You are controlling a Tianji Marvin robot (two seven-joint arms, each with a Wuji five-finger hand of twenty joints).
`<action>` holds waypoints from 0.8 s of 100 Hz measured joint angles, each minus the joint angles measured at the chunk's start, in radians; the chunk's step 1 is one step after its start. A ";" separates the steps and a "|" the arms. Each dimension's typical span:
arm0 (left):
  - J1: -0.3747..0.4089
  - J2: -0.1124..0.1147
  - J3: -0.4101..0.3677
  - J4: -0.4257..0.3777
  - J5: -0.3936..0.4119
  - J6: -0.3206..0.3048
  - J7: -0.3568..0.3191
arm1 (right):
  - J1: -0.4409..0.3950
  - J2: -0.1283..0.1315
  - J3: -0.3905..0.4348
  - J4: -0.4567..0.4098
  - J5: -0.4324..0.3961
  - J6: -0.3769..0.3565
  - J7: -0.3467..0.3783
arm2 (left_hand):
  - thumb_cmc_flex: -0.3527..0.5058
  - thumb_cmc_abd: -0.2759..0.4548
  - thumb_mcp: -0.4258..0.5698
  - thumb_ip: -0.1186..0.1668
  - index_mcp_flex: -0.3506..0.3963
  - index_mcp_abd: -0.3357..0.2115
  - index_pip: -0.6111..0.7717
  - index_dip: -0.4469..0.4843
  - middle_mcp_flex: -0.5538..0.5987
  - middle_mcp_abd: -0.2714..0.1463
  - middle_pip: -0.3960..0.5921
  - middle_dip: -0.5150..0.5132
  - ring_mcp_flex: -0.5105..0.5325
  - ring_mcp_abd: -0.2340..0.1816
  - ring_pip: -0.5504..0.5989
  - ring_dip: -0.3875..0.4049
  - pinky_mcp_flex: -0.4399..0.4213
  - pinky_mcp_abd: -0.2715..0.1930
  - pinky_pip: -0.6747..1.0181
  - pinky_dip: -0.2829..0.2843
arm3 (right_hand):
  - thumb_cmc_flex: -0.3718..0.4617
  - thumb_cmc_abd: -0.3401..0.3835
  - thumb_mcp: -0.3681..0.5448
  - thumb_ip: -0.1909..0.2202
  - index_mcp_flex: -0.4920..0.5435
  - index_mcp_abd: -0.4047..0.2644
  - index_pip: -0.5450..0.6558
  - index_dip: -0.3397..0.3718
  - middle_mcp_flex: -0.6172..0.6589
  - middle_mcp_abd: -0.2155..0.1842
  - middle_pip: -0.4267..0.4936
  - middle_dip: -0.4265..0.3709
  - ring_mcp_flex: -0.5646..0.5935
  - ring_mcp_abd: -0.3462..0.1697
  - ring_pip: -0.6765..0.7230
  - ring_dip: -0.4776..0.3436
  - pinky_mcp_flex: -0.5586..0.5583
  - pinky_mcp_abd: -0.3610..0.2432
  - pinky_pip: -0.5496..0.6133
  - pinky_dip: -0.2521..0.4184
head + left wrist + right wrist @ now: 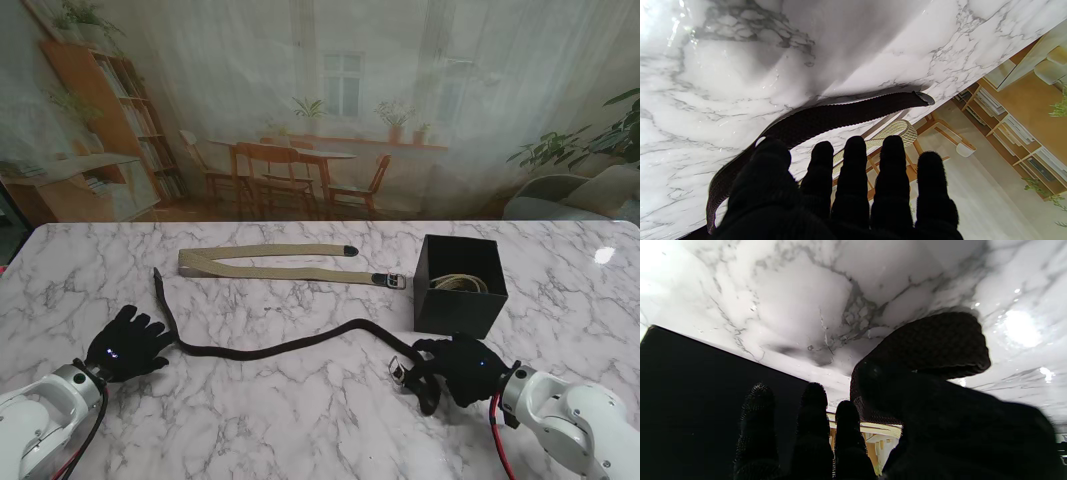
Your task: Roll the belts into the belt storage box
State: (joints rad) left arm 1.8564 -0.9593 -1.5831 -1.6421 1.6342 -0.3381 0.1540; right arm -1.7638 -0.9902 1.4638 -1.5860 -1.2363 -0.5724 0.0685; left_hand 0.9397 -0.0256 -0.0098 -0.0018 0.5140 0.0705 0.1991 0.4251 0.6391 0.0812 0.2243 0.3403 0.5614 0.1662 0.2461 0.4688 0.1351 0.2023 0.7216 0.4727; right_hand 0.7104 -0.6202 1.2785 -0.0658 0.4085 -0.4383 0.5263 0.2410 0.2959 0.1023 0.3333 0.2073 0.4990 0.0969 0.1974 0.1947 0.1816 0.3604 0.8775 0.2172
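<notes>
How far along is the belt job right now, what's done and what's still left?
Done: one pale belt already lies coiled in the black box. In hand: the right hand is closing on the buckle end of the dark belt, which is hardly rolled; the left hand rests open by its other end. Left: rolling and boxing that belt, then the tan belt, untouched farther from me.

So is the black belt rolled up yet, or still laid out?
Mostly laid out: the black belt snakes across the table; only its buckle end curls in the right hand.
</notes>
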 measured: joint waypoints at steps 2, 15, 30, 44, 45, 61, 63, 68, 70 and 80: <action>0.000 0.000 0.000 0.000 0.000 0.000 0.000 | 0.003 0.000 -0.003 0.003 -0.001 0.000 -0.004 | 0.000 0.000 0.000 0.000 0.000 0.000 0.000 0.000 0.000 0.000 0.000 0.000 0.000 0.000 0.000 0.000 0.000 0.000 0.000 0.000 | 0.000 0.000 -0.008 -0.006 -0.002 0.000 0.011 0.009 0.000 0.000 0.005 0.000 0.008 0.000 0.000 0.000 0.011 0.000 0.006 0.000; 0.001 0.000 -0.001 0.000 0.003 0.000 0.003 | 0.031 0.003 -0.030 0.044 0.002 0.000 -0.042 | 0.000 0.000 0.000 0.000 0.000 0.000 0.000 0.000 0.000 0.000 0.000 0.000 0.000 0.000 0.000 0.000 0.000 0.000 0.000 0.000 | -0.036 -0.001 -0.068 -0.020 0.048 -0.011 0.146 0.136 0.001 -0.003 0.042 0.016 0.075 -0.027 0.003 0.000 0.109 -0.040 0.084 0.021; 0.001 0.000 -0.001 0.000 0.004 0.001 0.008 | 0.061 0.001 -0.056 0.099 0.059 0.000 -0.076 | 0.000 0.010 0.000 0.000 0.000 0.000 0.001 0.000 -0.067 0.013 0.000 0.002 -0.016 0.000 0.000 0.000 -0.004 0.000 0.000 0.000 | -0.069 -0.031 -0.103 -0.112 0.142 0.002 0.350 0.221 0.034 -0.031 0.115 0.048 0.135 -0.051 0.024 0.007 0.173 -0.093 0.139 0.041; 0.002 0.001 -0.001 0.002 0.008 0.002 0.023 | 0.068 -0.005 -0.070 0.121 0.070 -0.001 -0.121 | 0.000 0.010 0.000 0.000 0.000 0.000 0.002 0.000 -0.094 0.023 -0.013 0.001 -0.030 0.000 0.000 0.000 -0.010 0.000 0.000 0.000 | -0.063 -0.053 -0.152 -0.167 0.171 0.003 0.551 0.071 0.051 -0.026 0.135 0.061 0.137 -0.051 0.047 0.013 0.179 -0.093 0.144 0.047; 0.002 0.001 -0.001 0.002 0.008 0.002 0.024 | 0.068 -0.005 -0.070 0.122 0.070 -0.001 -0.122 | 0.000 0.010 0.000 0.000 0.000 0.000 0.002 0.000 -0.095 0.023 -0.013 0.001 -0.037 0.000 0.000 0.000 -0.011 0.000 0.000 0.000 | -0.063 -0.059 -0.152 -0.167 0.172 0.003 0.553 0.069 0.047 -0.025 0.135 0.061 0.137 -0.051 0.047 0.013 0.179 -0.086 0.144 0.047; 0.002 0.001 -0.001 0.005 0.009 0.002 0.030 | 0.064 -0.012 -0.069 0.121 0.098 0.002 -0.119 | 0.000 0.010 0.000 0.000 0.000 0.000 0.002 0.000 -0.118 0.024 -0.014 0.000 -0.039 0.000 0.000 0.000 -0.019 0.000 0.000 0.000 | -0.076 -0.095 -0.160 -0.180 0.231 0.008 0.598 0.039 -0.041 -0.007 0.116 0.039 0.133 -0.001 0.047 0.013 0.171 -0.037 0.144 0.047; 0.002 0.001 -0.001 0.006 0.009 0.002 0.031 | 0.064 -0.013 -0.069 0.121 0.103 0.003 -0.116 | 0.000 0.011 0.000 0.000 0.000 0.000 0.002 0.000 -0.118 0.024 -0.014 0.000 -0.039 0.000 0.000 0.000 -0.019 0.000 0.000 0.000 | -0.076 -0.096 -0.160 -0.181 0.231 0.010 0.603 0.033 -0.054 0.009 0.116 0.039 0.124 0.010 0.047 0.014 0.171 -0.036 0.141 0.048; 0.001 0.001 0.000 0.006 0.009 0.002 0.033 | 0.061 -0.015 -0.068 0.117 0.121 0.012 -0.099 | 0.000 0.011 0.000 0.000 0.000 0.000 0.003 0.000 -0.118 0.024 -0.014 0.000 -0.039 0.000 0.000 0.000 -0.019 0.000 0.000 0.000 | -0.076 -0.099 -0.160 -0.182 0.239 0.013 0.606 0.013 -0.077 0.063 0.115 0.039 0.107 0.032 0.048 0.011 0.171 -0.023 0.124 0.048; 0.001 0.001 0.000 0.007 0.009 0.002 0.033 | 0.060 -0.016 -0.067 0.114 0.130 0.017 -0.085 | 0.000 0.011 0.000 0.000 0.000 0.000 0.003 0.000 -0.118 0.024 -0.014 0.000 -0.039 0.000 0.000 0.000 -0.019 0.000 0.000 0.000 | -0.076 -0.104 -0.160 -0.182 0.240 0.018 0.611 0.010 -0.080 0.078 0.115 0.039 0.106 0.033 0.048 0.010 0.171 -0.019 0.124 0.048; 0.001 0.001 0.000 0.007 0.009 0.003 0.034 | 0.056 -0.017 -0.065 0.100 0.156 0.041 -0.037 | 0.000 0.011 0.000 0.000 0.000 0.000 0.003 0.000 -0.118 0.025 -0.014 -0.003 -0.038 0.000 0.000 0.000 -0.020 0.000 0.000 0.000 | -0.076 -0.106 -0.158 -0.182 0.240 0.027 0.627 -0.009 -0.088 0.165 0.117 0.039 0.109 0.044 0.048 0.008 0.182 -0.013 0.124 0.041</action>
State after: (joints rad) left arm 1.8577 -0.9579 -1.5831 -1.6352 1.6435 -0.3353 0.1882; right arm -1.7080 -1.0073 1.3984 -1.4860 -1.0803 -0.5312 0.0310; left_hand 0.9397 -0.0149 -0.0098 -0.0018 0.5140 0.0706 0.2019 0.4251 0.5208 0.1057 0.2107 0.3368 0.5229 0.1663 0.2461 0.4688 0.1149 0.2023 0.7216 0.4727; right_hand 0.6348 -0.7260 1.1202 -0.2478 0.6489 -0.4114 1.1537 0.2320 0.2083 0.2676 0.4502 0.2462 0.6078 0.1411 0.2458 0.2031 0.3632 0.3471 1.0012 0.2578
